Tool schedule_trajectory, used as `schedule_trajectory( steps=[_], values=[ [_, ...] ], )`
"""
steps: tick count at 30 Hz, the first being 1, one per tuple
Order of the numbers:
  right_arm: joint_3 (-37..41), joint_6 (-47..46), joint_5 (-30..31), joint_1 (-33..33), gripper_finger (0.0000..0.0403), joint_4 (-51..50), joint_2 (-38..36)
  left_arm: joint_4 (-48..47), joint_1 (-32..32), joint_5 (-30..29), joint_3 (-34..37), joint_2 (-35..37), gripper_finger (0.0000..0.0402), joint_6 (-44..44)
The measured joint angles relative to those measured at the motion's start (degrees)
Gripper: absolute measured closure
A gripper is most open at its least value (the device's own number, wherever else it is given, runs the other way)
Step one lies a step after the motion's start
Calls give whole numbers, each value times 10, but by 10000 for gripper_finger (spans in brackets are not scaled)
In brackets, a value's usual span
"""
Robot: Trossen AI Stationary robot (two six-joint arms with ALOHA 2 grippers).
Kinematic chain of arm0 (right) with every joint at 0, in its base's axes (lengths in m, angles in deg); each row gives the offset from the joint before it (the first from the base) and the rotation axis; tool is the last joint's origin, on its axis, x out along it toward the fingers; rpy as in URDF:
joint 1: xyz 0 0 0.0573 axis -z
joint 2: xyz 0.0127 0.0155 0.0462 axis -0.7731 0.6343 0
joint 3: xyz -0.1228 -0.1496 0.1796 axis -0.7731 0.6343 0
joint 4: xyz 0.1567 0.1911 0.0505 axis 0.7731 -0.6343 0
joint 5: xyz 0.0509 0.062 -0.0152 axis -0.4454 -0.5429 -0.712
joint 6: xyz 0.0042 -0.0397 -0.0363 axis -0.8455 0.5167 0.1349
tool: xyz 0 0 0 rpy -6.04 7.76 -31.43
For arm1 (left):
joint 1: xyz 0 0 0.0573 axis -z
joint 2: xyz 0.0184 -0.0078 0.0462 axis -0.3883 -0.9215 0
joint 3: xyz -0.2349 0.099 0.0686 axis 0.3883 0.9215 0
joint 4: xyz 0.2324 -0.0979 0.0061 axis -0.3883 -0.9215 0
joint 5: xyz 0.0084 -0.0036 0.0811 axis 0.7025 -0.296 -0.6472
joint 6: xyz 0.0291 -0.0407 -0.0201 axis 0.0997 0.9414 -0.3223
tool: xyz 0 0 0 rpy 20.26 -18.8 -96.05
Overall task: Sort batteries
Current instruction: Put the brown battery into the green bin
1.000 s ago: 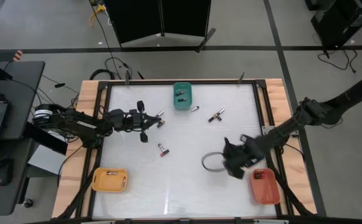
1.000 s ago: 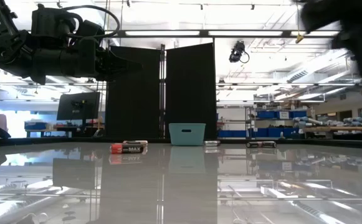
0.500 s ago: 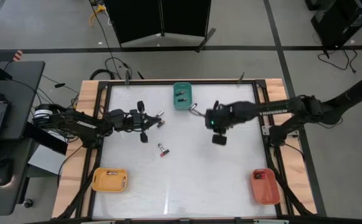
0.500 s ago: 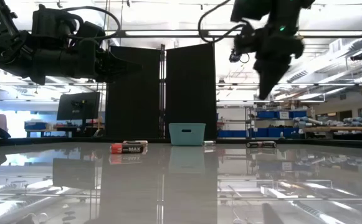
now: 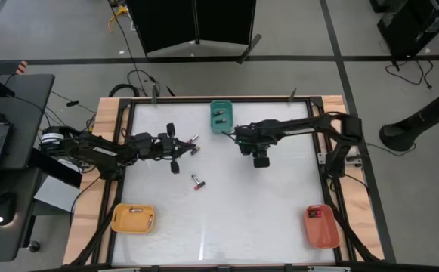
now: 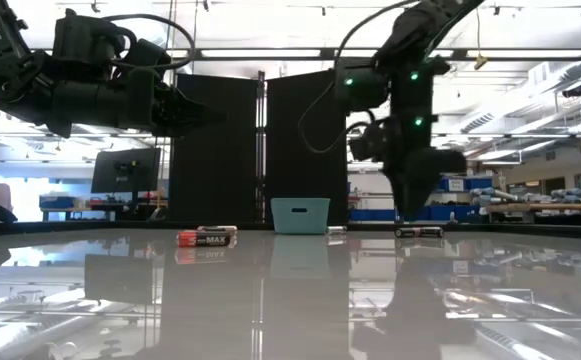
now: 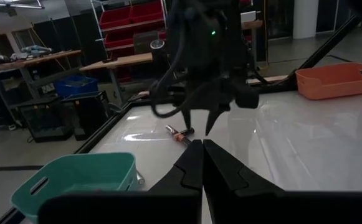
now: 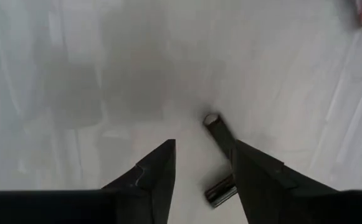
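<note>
My right gripper (image 8: pixel 202 152) hangs open, fingers pointing down, over a dark battery (image 8: pixel 221 137) that lies flat on the white table right of the teal tray (image 5: pixel 221 118). The battery lies by one finger, apart from it. In the left wrist view the fingers stand just above that battery (image 7: pixel 179 132). The teal tray holds two batteries. One more battery (image 5: pixel 236 131) lies beside the tray, and a red-ended one (image 5: pixel 198 181) lies mid-table. My left gripper (image 5: pixel 193 148) hovers level at the far left, shut, with nothing seen between its fingers (image 7: pixel 202 146).
A yellow tray (image 5: pixel 133 218) with batteries stands at the near left corner, and an orange tray (image 5: pixel 321 225) at the near right. A raised frame (image 5: pixel 315 121) runs round the table. The near part of the white top is bare.
My right gripper has swung from beside the orange tray at the near right, across to the far middle of the table, and come down over the battery by the teal tray, its wrist rolling on the way. The batteries lie as before.
</note>
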State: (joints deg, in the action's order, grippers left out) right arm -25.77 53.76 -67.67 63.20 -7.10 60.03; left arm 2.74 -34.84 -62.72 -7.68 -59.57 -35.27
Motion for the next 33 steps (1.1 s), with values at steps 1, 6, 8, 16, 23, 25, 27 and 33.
schedule_trajectory(
  steps=[1,6,8,16,23,25,27,33],
  values=[
    [-8,10,1,2,241,0,8,0,0,-1,0,0,390,0],
    [-37,46,0,17,242,-2,38,-1,0,-1,0,0,390,0],
    [-38,60,-2,24,242,-2,43,-3,0,-2,0,0,390,0],
    [-37,83,-34,38,255,0,68,-14,0,-3,0,0,390,0],
    [-37,85,-36,41,291,8,75,-15,0,-6,0,0,390,0],
    [-37,85,-38,41,315,7,74,-15,0,-6,0,0,390,0],
    [-37,84,-36,41,346,9,74,-15,0,-6,0,0,390,0],
    [-37,83,-32,37,389,8,74,-15,0,-6,0,0,390,0]
  ],
)
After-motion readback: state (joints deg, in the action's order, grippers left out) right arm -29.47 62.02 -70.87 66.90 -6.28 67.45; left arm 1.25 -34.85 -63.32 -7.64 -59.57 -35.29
